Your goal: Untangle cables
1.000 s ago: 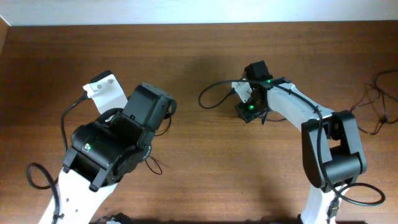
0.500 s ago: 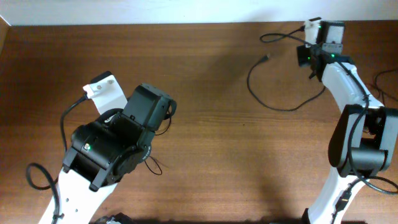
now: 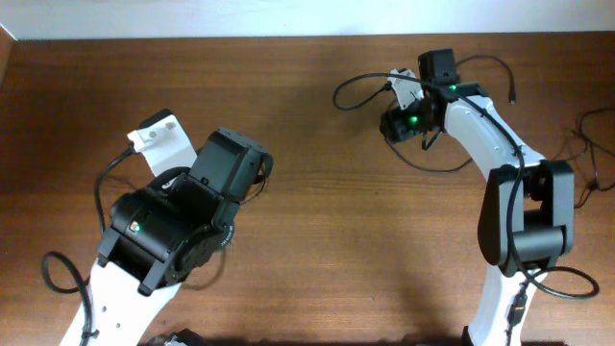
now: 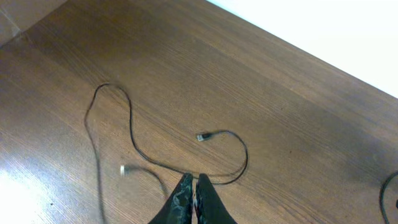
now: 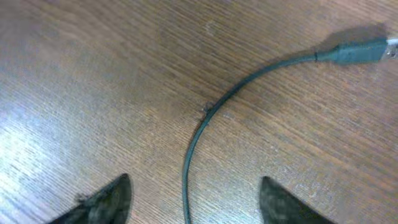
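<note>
My left gripper (image 4: pixel 194 186) is shut, and a blurred thin cable with a metallic plug (image 4: pixel 124 169) runs in to its fingertips. Beyond it another thin black cable (image 4: pixel 132 134) lies in loops on the wood, its plug (image 4: pixel 200 137) pointing left. In the overhead view the left arm hides that gripper. My right gripper (image 5: pixel 196 202) stands open just above the table, with a thin cable (image 5: pixel 205 118) passing between its fingers, untouched. That cable's plug (image 5: pixel 360 51) lies at the upper right. From overhead, the right gripper (image 3: pixel 399 123) hovers beside a cable loop (image 3: pixel 351 86).
The table's far edge meets a white wall (image 3: pixel 288 19). Thicker black arm leads trail at the right edge (image 3: pixel 591 159) and by the left arm's base (image 3: pixel 58 274). A cable end (image 3: pixel 515 97) lies behind the right arm.
The right arm swung from the far right corner back left toward the middle, and its jaws opened, leaving the cable on the table. The left arm stayed still.
</note>
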{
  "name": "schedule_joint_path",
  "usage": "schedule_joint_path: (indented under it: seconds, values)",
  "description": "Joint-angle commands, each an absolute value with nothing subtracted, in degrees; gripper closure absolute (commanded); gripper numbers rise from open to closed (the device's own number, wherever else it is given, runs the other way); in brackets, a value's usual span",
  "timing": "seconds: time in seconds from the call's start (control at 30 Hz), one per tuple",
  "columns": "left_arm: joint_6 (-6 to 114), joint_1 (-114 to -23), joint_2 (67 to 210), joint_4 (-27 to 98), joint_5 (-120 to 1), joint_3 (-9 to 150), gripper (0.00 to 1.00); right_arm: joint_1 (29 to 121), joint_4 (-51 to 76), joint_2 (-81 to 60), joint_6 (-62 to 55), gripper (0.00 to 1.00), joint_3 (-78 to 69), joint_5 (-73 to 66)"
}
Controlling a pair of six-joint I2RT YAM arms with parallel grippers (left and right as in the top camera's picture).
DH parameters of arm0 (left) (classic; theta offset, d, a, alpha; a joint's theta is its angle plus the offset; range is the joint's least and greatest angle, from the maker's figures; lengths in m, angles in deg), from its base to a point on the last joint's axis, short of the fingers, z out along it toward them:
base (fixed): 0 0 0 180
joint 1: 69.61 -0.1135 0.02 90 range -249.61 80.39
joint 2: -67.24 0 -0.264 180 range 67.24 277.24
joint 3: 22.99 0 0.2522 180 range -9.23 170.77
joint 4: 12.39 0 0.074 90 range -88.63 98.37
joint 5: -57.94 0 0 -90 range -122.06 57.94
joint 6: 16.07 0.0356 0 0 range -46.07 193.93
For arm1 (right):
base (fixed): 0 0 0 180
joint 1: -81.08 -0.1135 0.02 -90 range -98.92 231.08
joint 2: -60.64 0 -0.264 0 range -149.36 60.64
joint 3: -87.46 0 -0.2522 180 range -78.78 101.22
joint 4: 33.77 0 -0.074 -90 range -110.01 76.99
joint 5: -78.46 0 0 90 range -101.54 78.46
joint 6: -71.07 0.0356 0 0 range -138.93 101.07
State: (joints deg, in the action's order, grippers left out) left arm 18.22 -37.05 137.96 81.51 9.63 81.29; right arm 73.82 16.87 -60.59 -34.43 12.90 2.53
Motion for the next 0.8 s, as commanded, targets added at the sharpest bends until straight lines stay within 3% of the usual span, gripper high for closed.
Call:
schedule_joint_path:
  seconds: [0.0,0.1,0.13,0.17,0.2,0.23,0.3,0.43,0.57,0.7,0.77]
  values:
    - [17.7,-37.0,137.8,81.6,9.0,81.4,0.95,73.7,19.1,-63.7,-32.1,0.4,12.1,3.1]
    - [17.7,-37.0,137.8,81.6,9.0,81.4,0.85,71.6,19.0,-64.1,-35.0,0.4,9.3,1.8]
    - [17.7,-37.0,137.8,81.6,9.0,81.4,0.76,70.9,18.8,-64.6,-35.0,0.4,8.5,-1.2]
    - [17.7,-37.0,137.8,81.6,8.9,81.4,0.52,70.1,18.7,-65.7,-35.0,0.47,7.6,-4.1]
    - [17.7,-37.0,137.8,81.6,7.6,81.4,0.1,69.7,18.5,-66.8,-35.0,0.59,6.5,-4.1]
    - [17.7,-37.0,137.8,81.7,6.6,81.4,0.01,69.7,18.3,-67.3,-35.0,0.69,5.2,-4.1]
    - [17.7,-37.0,137.8,82.7,4.4,81.4,0.01,69.7,16.3,-67.7,-35.0,0.95,2.0,-4.3]
    - [26.4,-37.0,137.8,84.4,-10.5,77.7,0.01,69.9,15.1,-67.7,-34.5,0.96,0.7,-4.3]
    - [26.3,-37.0,137.8,84.6,-10.4,75.0,0.01,69.9,12.9,-67.7,-31.6,0.96,1.8,-1.6]
    - [26.3,-37.0,137.8,84.6,-10.5,75.0,0.01,71.5,16.2,-67.6,-30.6,0.96,18.9,-2.0]
    - [26.3,-37.0,137.8,84.6,-10.5,75.0,0.01,76.3,18.3,-67.6,-30.4,0.96,32.4,-12.9]
